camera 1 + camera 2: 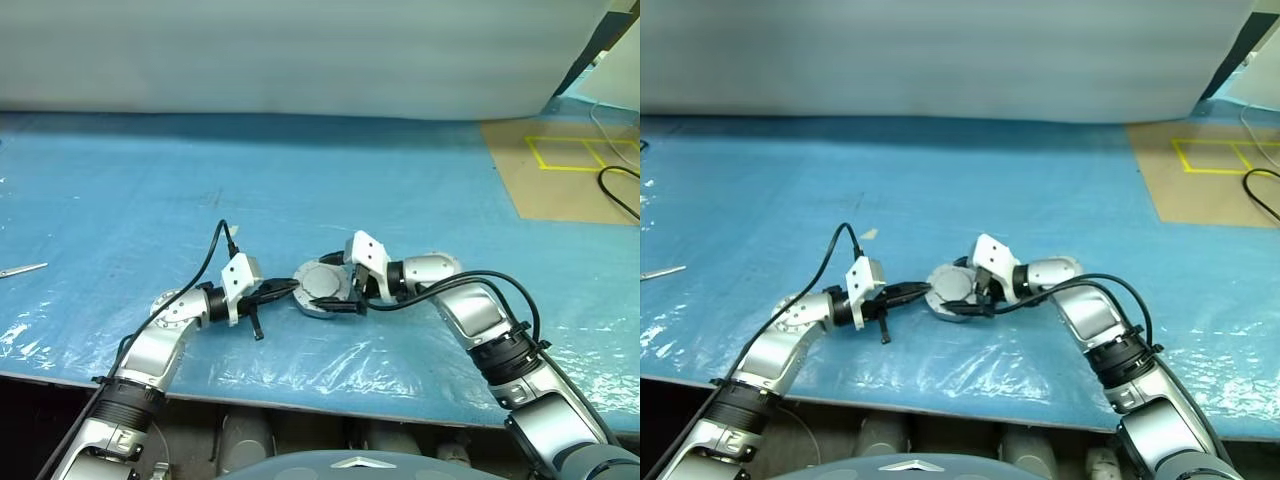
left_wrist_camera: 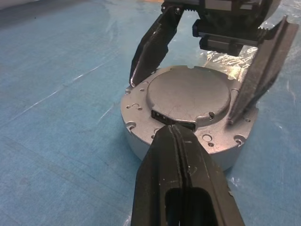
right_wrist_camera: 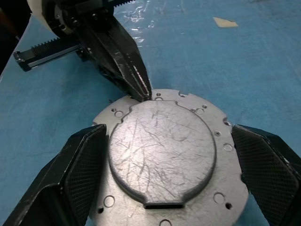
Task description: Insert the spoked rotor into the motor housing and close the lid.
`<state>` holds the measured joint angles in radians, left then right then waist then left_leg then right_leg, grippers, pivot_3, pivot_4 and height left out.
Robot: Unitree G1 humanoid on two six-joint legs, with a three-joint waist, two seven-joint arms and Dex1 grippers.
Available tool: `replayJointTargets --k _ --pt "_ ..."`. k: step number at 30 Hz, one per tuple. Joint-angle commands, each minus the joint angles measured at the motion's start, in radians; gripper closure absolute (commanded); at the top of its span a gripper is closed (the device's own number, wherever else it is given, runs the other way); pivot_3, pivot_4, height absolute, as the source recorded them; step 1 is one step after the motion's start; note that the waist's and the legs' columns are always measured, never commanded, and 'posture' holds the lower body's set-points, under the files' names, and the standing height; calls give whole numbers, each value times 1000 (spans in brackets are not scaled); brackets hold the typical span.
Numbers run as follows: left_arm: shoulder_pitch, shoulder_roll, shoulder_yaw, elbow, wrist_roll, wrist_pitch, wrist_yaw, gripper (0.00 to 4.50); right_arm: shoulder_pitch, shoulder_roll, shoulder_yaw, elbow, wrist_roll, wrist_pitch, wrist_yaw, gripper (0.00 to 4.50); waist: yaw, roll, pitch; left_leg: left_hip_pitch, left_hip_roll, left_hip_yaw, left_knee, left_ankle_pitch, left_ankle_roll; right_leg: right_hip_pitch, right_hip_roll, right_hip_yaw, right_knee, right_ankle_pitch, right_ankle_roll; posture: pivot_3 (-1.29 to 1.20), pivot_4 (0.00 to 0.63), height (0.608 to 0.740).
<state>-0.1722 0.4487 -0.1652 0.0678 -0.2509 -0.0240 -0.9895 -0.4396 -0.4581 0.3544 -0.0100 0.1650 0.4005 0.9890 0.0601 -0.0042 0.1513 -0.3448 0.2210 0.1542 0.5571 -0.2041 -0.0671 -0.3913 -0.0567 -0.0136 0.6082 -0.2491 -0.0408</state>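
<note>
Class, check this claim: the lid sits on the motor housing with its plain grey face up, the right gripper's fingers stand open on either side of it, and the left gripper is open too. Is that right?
Not quite. The left gripper is shut, its fingers pressed together at the rim of the lid, as the left wrist view shows. The rest stands: the lid lies plain grey face up on the motor housing, and the right gripper stands open around it.

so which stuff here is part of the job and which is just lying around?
Job:
- lid, plain grey face up, on the motor housing
- left gripper, shut, tips at the lid's edge
- right gripper, open astride it

Lying about:
- paper scrap
- black cable
- yellow tape outline
</note>
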Motion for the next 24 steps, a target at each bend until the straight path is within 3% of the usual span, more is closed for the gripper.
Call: replayJointTargets --k 1,8,18,24 --pt "13 2 -22 4 18 6 -8 4500 -2 -20 -75 -49 83 94 21 23 4 0 0 0 0 0 0 0 0 0 0 0 0 0 0 0 150 740" --pt "14 5 -18 1 16 10 -14 4500 -10 -64 -254 -174 349 386 55 23 10 1 1 -6 -1 0 -1 1 -1 -6 0 0 0 1 1 0 150 740" --pt "23 10 -16 -5 17 10 -16 4500 62 -77 -312 44 448 754 -33 23 9 3 0 -6 -1 0 -1 1 -1 -6 1 -1 0 0 0 0 150 740" --pt "25 18 -12 -6 17 9 -22 4500 52 -14 -336 33 494 815 -78 23 11 3 0 -4 0 0 -1 1 -1 -4 1 -1 0 0 0 0 150 740"
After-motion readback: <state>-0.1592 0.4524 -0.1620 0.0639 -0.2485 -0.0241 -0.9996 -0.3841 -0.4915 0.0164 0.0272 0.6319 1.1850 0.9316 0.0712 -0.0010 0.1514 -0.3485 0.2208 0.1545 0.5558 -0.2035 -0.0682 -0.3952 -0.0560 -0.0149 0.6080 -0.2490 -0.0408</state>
